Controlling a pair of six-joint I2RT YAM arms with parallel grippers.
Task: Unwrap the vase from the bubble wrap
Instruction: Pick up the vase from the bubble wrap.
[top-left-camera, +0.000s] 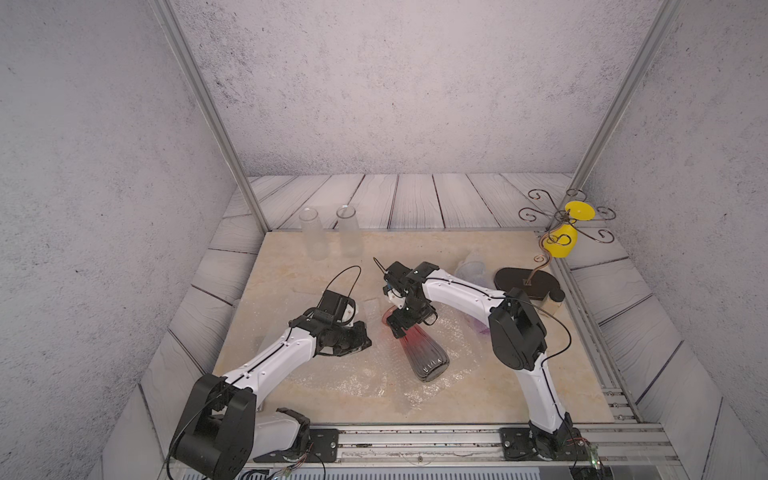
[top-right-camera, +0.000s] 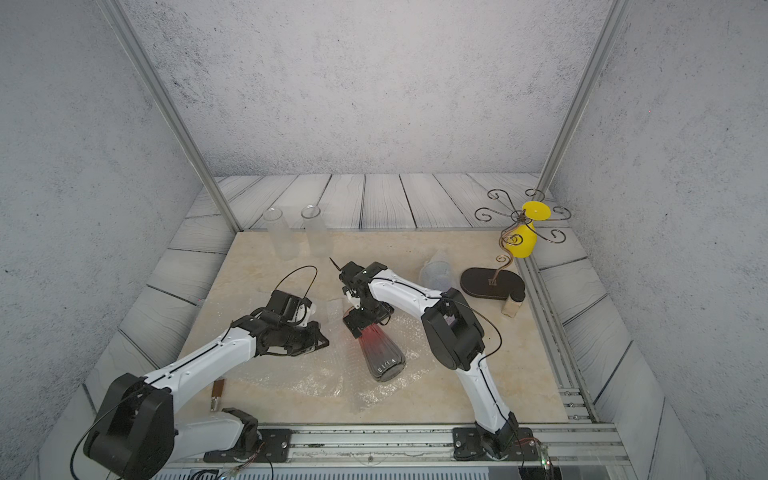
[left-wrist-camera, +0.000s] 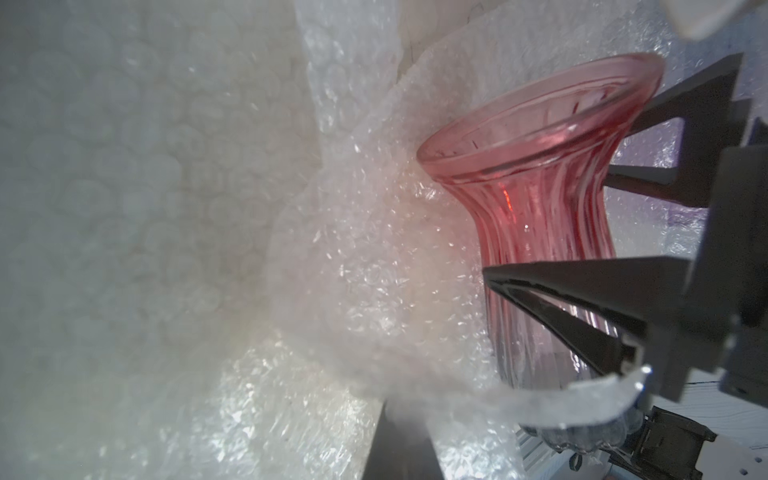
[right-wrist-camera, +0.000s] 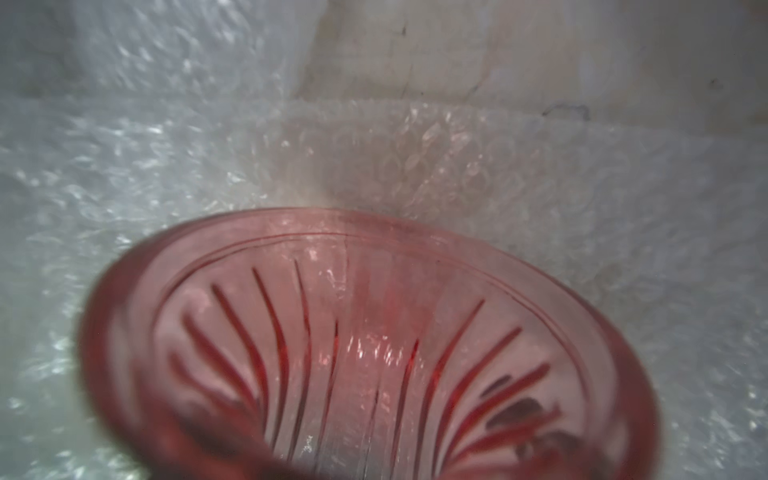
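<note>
A ribbed glass vase (top-left-camera: 426, 357) (top-right-camera: 382, 357), red at the neck and dark at the base, lies on its side on a spread sheet of clear bubble wrap (top-left-camera: 353, 374) (top-right-camera: 316, 382) in both top views. My right gripper (top-left-camera: 411, 322) (top-right-camera: 368, 322) stands open, its fingers (left-wrist-camera: 582, 299) on either side of the vase's neck (left-wrist-camera: 540, 174). The right wrist view looks into the flared mouth (right-wrist-camera: 374, 332) with wrap (right-wrist-camera: 457, 166) behind it. My left gripper (top-left-camera: 365, 343) (top-right-camera: 324, 343) (left-wrist-camera: 395, 399) is shut on the bubble wrap (left-wrist-camera: 353, 270), left of the vase.
Two clear glass bottles (top-left-camera: 309, 232) (top-left-camera: 348, 230) stand at the back left. A wrapped bundle (top-left-camera: 471, 266), a wire stand with a dark oval base (top-left-camera: 523, 282) carrying a yellow vase (top-left-camera: 563, 241), and a small jar (top-left-camera: 552, 301) occupy the back right.
</note>
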